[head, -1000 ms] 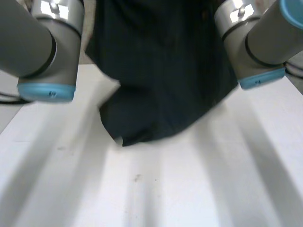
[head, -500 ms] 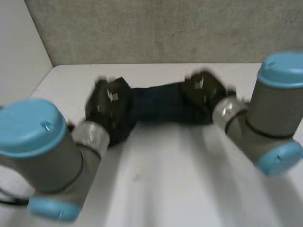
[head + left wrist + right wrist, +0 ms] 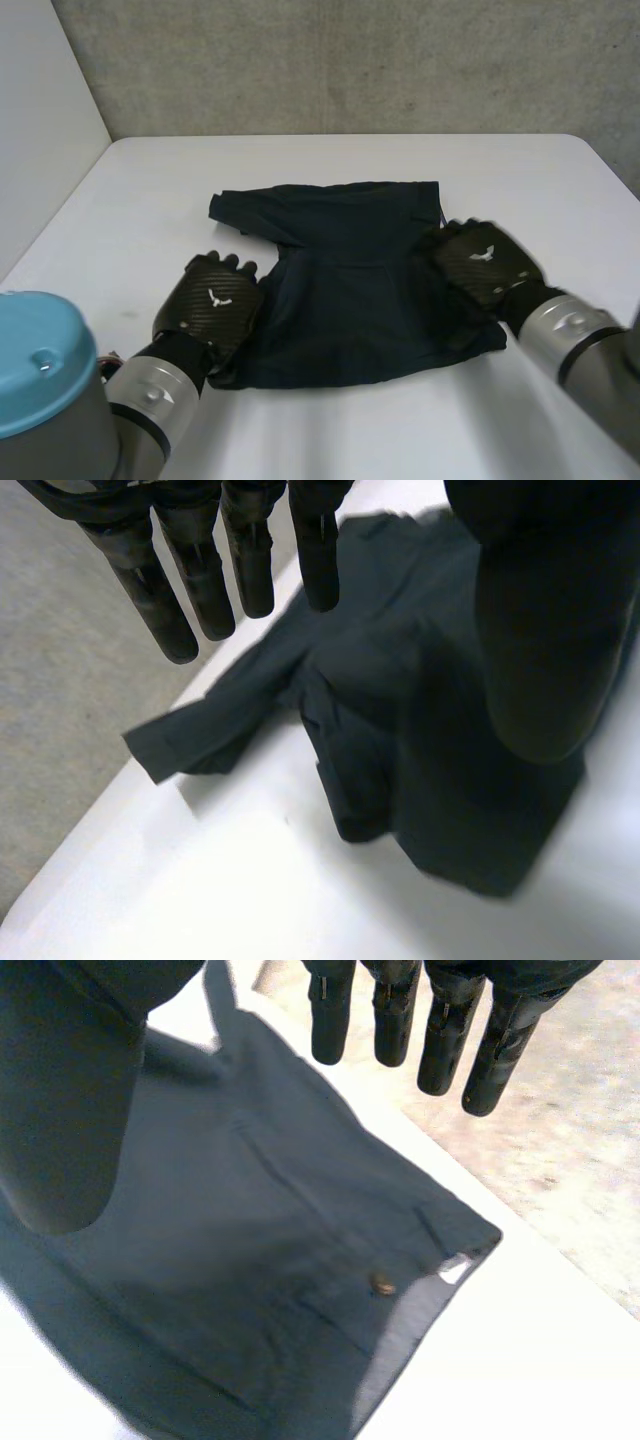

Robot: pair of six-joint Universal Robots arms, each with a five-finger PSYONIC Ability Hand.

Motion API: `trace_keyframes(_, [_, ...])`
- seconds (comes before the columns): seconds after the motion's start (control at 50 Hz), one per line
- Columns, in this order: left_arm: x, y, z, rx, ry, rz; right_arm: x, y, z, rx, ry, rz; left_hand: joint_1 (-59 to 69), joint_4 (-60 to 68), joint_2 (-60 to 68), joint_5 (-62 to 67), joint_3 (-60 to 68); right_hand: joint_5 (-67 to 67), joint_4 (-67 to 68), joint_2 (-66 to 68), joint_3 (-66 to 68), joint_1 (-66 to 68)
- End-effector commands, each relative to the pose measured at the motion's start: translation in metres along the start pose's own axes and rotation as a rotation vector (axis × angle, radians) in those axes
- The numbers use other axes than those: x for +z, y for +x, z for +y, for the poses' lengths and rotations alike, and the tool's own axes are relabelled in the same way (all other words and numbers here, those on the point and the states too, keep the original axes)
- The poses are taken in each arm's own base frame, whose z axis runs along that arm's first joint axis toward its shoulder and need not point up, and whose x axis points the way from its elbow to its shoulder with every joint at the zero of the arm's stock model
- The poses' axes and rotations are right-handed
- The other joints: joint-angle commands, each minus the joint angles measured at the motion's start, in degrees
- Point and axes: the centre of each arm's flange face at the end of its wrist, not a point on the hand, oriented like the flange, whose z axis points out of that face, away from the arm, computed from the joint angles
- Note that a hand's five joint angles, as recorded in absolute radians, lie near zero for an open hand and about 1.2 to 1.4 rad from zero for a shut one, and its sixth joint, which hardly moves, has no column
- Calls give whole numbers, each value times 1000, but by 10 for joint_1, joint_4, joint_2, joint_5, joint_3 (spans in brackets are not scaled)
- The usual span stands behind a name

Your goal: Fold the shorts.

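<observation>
- Head view first: my left hand (image 3: 212, 305) is at the near left corner of the shorts (image 3: 345, 290), with the back of the hand facing up.
- From the left wrist camera I see its fingers (image 3: 160, 595) straight and a little spread, hanging clear above the cloth. The thumb stands well apart from them, and they have hold of nothing.
- That palm does not rest on the cloth but only hovers over it.
- The shorts are dark and lie rumpled on the white table (image 3: 140, 190) between my two hands. One flap reaches out toward the far left, and the cloth is doubled over itself across the middle.
- On the right wrist camera I can make out a small button (image 3: 381, 1283) and a white label (image 3: 455, 1268) near one corner of the shorts, beyond the fingertips.
- My right hand (image 3: 487, 265) is over the right edge of the shorts, back of the hand up.
- Its fingers (image 3: 440, 1045) are straight and slightly apart, with the thumb held away, gripping nothing.
</observation>
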Motion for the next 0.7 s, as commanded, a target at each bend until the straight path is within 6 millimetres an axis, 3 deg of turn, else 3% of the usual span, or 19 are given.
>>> trace_keyframes(0.02, [-10,-13,-14,-184,59,-32,-4,36,1,142,2,82,-4,7,5,11,1,-16,-18,-15,-6,-2])
trace_keyframes(0.18, [-13,-14,4,-267,-54,-14,0,27,46,244,-151,-14,7,19,17,23,13,8,5,9,17,21])
trace_keyframes(0.4, [-8,-3,43,-280,-210,47,22,28,74,109,-170,-58,7,19,17,23,13,141,138,142,150,154])
trace_keyframes(0.46, [-7,3,52,-282,-244,84,24,28,77,83,-172,-60,9,21,19,25,15,149,146,150,159,162])
trace_keyframes(0.7, [11,4,57,-364,-210,67,40,32,84,19,-136,-45,80,92,89,95,85,339,336,340,349,352])
